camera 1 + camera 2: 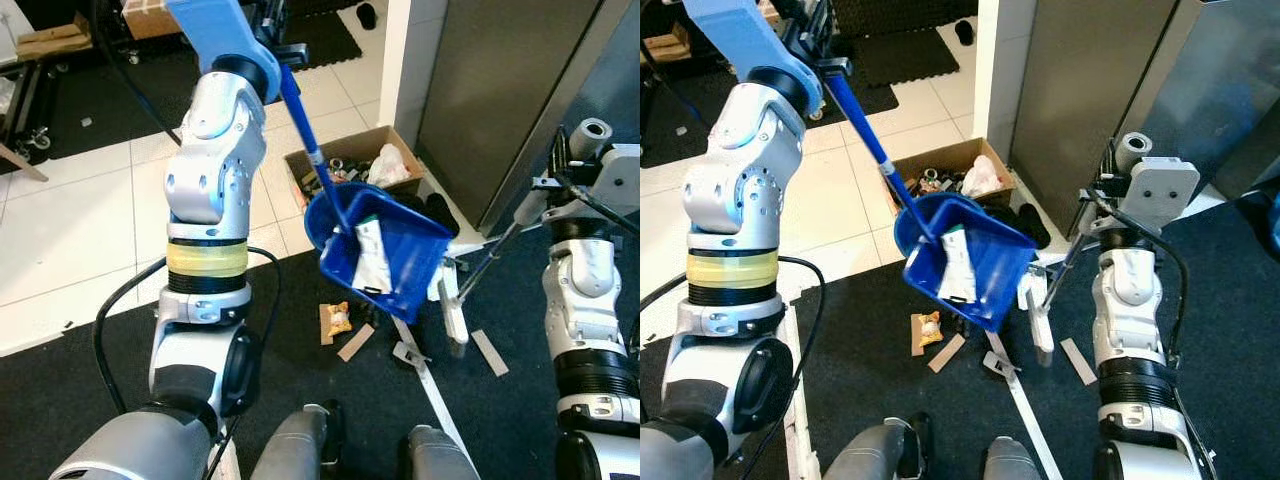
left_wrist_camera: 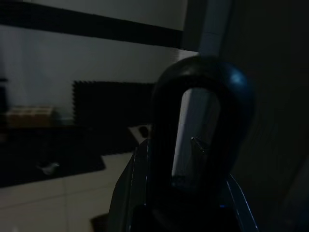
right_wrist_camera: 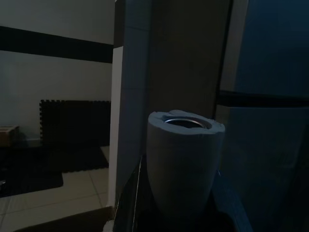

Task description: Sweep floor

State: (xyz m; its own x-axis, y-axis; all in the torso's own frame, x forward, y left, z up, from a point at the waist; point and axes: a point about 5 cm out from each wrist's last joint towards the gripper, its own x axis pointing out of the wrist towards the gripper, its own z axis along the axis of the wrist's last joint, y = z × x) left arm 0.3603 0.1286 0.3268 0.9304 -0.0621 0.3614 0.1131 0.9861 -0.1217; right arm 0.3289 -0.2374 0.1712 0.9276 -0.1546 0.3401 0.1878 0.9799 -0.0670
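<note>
Hanging from left gripper [image 1: 830, 68]: blue dustpan [image 1: 385, 255], raised.

White glossy floor tiles [image 1: 80, 220] meet a black foam mat [image 1: 90, 420]; tall grey metal cabinet [image 1: 500, 90] beside a white pillar [image 1: 395, 60].

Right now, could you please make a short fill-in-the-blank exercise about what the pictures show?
1. The dustpan has the colour ____.
2. The dustpan is lifted in the air near a cardboard ____ full of trash.
3. Paper scraps lie on the black ____ under the dustpan.
4. Behind the box, the floor is made of white ____.

Missing words: blue; box; mat; tiles
</note>
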